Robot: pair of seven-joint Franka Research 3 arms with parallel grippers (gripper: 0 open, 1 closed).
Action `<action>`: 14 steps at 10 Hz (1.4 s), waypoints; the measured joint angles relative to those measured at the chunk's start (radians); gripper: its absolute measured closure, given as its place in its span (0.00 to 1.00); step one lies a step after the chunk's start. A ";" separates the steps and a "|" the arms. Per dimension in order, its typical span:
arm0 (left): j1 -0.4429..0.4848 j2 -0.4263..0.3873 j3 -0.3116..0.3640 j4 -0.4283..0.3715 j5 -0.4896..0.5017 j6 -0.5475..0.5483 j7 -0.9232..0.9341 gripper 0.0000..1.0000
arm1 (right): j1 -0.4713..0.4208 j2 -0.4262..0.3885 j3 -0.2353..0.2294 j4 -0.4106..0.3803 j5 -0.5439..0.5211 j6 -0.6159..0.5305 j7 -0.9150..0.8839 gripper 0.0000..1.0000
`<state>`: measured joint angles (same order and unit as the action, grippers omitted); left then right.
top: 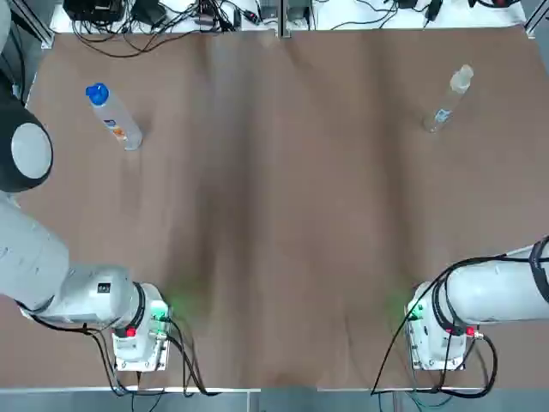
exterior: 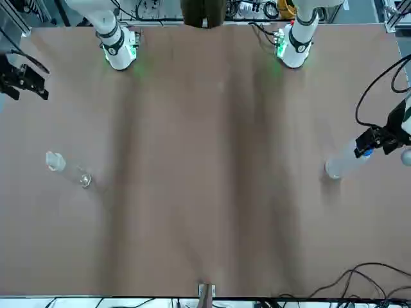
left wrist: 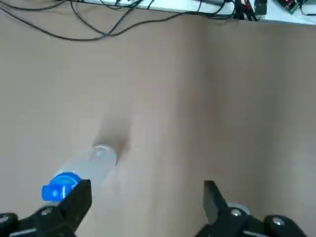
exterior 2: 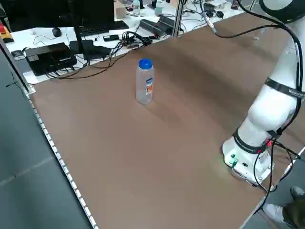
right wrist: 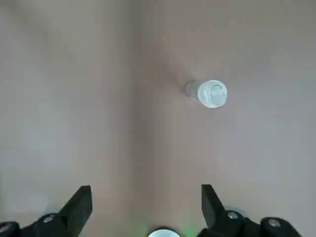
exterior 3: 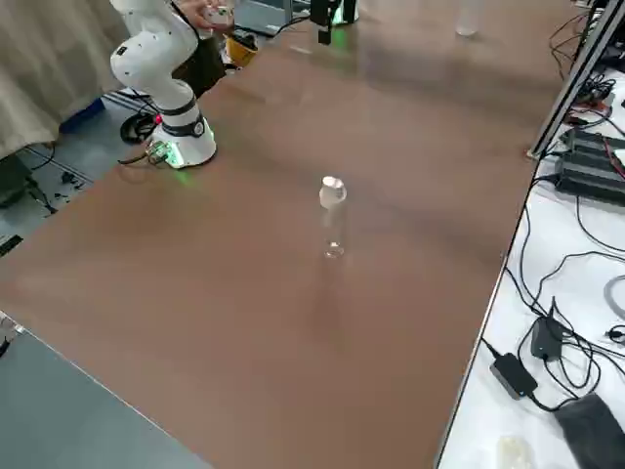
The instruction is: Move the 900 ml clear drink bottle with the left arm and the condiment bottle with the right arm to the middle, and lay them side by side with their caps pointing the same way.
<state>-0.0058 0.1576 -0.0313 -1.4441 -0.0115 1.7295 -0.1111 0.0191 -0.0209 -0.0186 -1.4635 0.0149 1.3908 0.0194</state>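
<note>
The left gripper (left wrist: 145, 192) has its fingers wide apart up near the blue-capped drink bottle (top: 116, 118) standing at ten o'clock on the table (top: 274, 223), and the right gripper (right wrist: 145, 195) is wide apart too, up near the little sauce bottle (top: 448, 99) standing at two o'clock.

No text could be read anywhere: the small orange-and-blue label (top: 112, 125) on the clear plastic bottle with the blue cap (top: 117, 120), at the upper left of the top view, was too small to make out.
</note>
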 joint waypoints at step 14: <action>0.223 0.055 0.011 -0.248 0.000 0.118 0.182 0.00 | -0.059 0.048 -0.009 -0.022 0.000 0.058 -0.008 0.02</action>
<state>0.2167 0.2126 -0.0205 -1.6925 -0.0112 1.8472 0.0706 -0.0399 0.0267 -0.0274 -1.4855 0.0148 1.4485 0.0118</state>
